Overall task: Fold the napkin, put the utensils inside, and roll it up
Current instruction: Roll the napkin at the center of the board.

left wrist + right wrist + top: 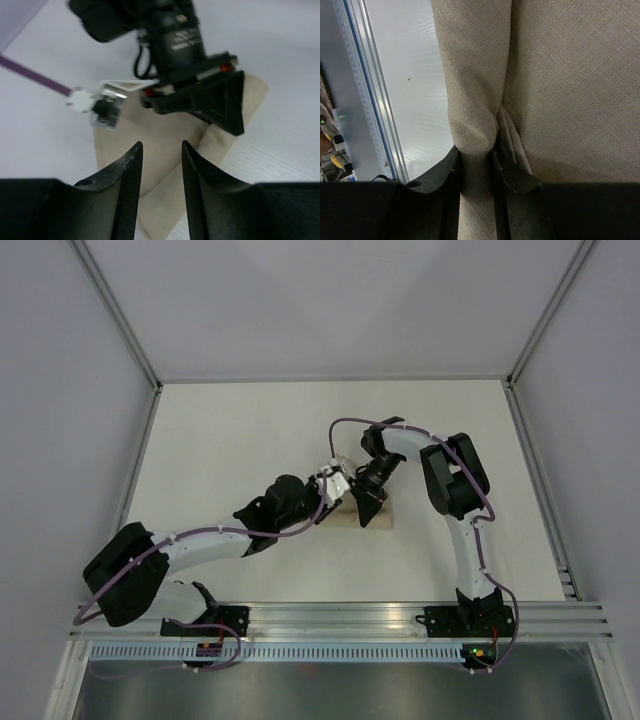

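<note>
Right gripper (476, 159) first: its two black fingers are closed on a rolled edge of the napkin (560, 75). I see the cloth squeezed narrow between them, with a small bulge just above the tips. The left gripper (160, 170) is partly open. Its fingers are apart and hold nothing, and through the gap I see only cloth below. I cannot tell if the tips touch it.

The napkin is beige and plain woven, and the threads are clear in the right wrist view. On the left of that view it is turned into a round roll, and beside the roll a flat layer runs to the right edge. A few thin pleats gather where the roll meets the flat part. From above it looks like a small folded bundle. It lies near the middle of the table (250, 430), under both grippers, which meet there from left and right.

The table is white and matt, with fine lines in its surface. At its near edge runs a metal rail (340, 618), where both arm bases are bolted. A purple cable (30, 75) crosses the left wrist view. Pale grey walls (330, 300) close the table on the far side and on both sides.
</note>
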### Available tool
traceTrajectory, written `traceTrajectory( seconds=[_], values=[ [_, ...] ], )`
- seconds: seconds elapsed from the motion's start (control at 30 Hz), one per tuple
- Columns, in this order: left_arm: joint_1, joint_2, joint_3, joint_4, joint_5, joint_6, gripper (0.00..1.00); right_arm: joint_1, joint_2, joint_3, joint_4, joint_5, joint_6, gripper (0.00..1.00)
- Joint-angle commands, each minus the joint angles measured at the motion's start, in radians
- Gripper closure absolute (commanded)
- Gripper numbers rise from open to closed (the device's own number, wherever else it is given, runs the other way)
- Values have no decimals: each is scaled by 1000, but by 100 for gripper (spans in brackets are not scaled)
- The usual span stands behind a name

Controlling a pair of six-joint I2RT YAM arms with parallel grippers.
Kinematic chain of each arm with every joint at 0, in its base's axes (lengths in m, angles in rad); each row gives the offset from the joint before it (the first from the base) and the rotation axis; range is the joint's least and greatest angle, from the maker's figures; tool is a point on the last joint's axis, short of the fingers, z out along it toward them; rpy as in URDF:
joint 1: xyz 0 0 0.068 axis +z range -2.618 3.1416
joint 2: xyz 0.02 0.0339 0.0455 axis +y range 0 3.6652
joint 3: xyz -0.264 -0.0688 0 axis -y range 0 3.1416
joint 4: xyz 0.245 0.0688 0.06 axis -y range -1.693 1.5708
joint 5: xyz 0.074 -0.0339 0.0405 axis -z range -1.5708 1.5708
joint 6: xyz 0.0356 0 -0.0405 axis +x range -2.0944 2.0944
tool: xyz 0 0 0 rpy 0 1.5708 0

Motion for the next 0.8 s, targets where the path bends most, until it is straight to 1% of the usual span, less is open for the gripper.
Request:
traceTrajectory(
  seconds=[0.0, 0.03, 0.07, 0.13, 0.27, 0.3, 0.33, 0.53, 0.77],
  values=[
    [-100, 92, 39, 8, -6, 150, 57, 1, 94, -6, 99, 167, -28, 100],
    [-118, 112, 43, 12, -18, 161, 54, 1, 97, -4, 102, 170, -26, 99],
    [-135, 158, 49, 12, -36, 191, 53, 3, 100, -4, 102, 172, -25, 100],
    [-175, 193, 57, 13, -56, 225, 52, 1, 106, -3, 107, 175, -22, 99],
    [-187, 252, 59, 36, -90, 277, 46, 0, 109, -6, 105, 181, -22, 99],
    [-187, 259, 57, 54, -98, 288, 42, 0, 109, -7, 105, 182, -22, 100],
    [-187, 269, 57, 55, -116, 306, 41, -2, 109, -7, 105, 184, -22, 100],
    [-187, 330, 65, 55, -127, 352, 40, -2, 115, -10, 107, 182, -19, 99],
    [-191, 376, 71, 47, -128, 372, 40, -3, 124, -12, 111, 192, -15, 100]
  ],
)
